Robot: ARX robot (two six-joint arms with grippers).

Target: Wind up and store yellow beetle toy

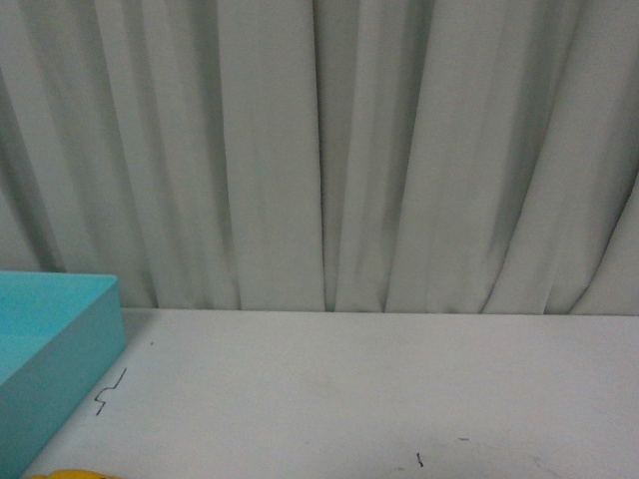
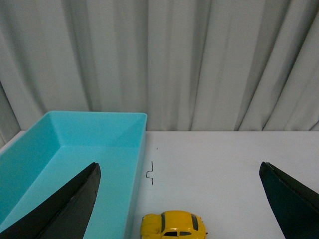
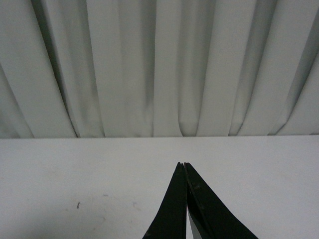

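The yellow beetle toy (image 2: 173, 225) stands on its wheels on the white table (image 2: 224, 159), right beside the long wall of a turquoise bin (image 2: 75, 144). In the left wrist view my left gripper (image 2: 179, 164) is open wide above the table, and the toy sits between its two dark fingers (image 2: 70, 209), apart from both. The front view shows only a yellow sliver of the toy (image 1: 75, 475) at its lower edge. My right gripper (image 3: 182, 164) is shut with nothing in it, over bare table. Neither arm appears in the front view.
The open turquoise bin (image 1: 50, 349) stands at the table's left side. A pleated grey-white curtain (image 1: 319, 150) hangs behind the table's far edge. A small dark squiggle (image 2: 151, 173) marks the tabletop near the bin.
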